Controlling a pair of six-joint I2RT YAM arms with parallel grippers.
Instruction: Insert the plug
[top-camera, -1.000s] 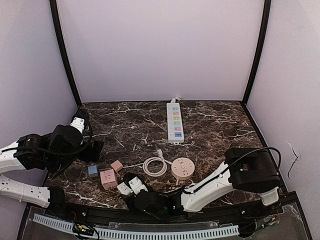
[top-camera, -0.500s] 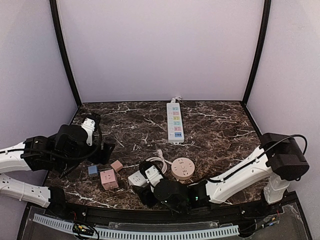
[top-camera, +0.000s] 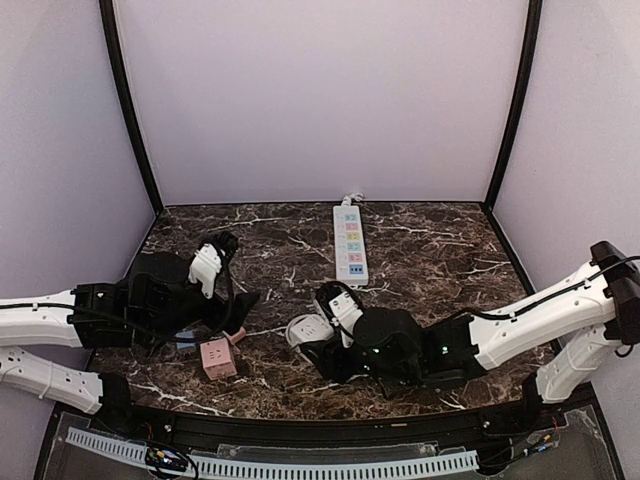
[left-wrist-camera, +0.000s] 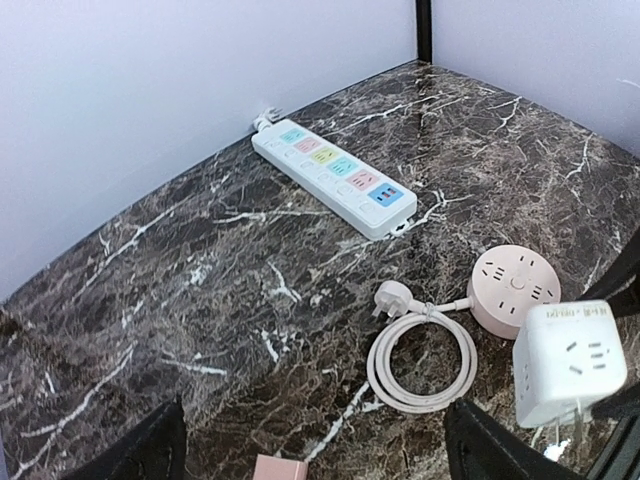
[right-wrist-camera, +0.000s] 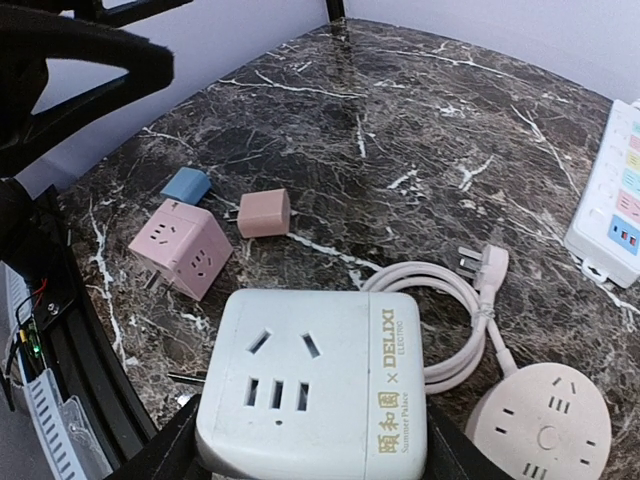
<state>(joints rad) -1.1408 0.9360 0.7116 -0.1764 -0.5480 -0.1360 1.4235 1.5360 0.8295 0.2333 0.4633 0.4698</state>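
My right gripper (right-wrist-camera: 312, 452) is shut on a white Delixi cube socket adapter (right-wrist-camera: 315, 385) and holds it well above the table, near the coiled white cable (right-wrist-camera: 455, 335). The cable's three-pin plug (right-wrist-camera: 492, 265) lies loose on the marble and runs to a round pink socket (right-wrist-camera: 545, 425). In the top view the right gripper (top-camera: 310, 335) hides that socket. The white power strip (top-camera: 350, 243) lies at the back centre. My left gripper (left-wrist-camera: 325, 452) is open and empty, hovering left of the plug (left-wrist-camera: 392, 296) and coil (left-wrist-camera: 420, 355).
A pink cube adapter (right-wrist-camera: 180, 245), a small pink adapter (right-wrist-camera: 263, 213) and a small blue adapter (right-wrist-camera: 187, 185) lie at the front left. The left arm (top-camera: 150, 300) is right behind them. Black frame posts stand at the back corners.
My right gripper has carried the white cube from the front edge back and rightward over the coil. My left gripper has swung right toward the table's middle.
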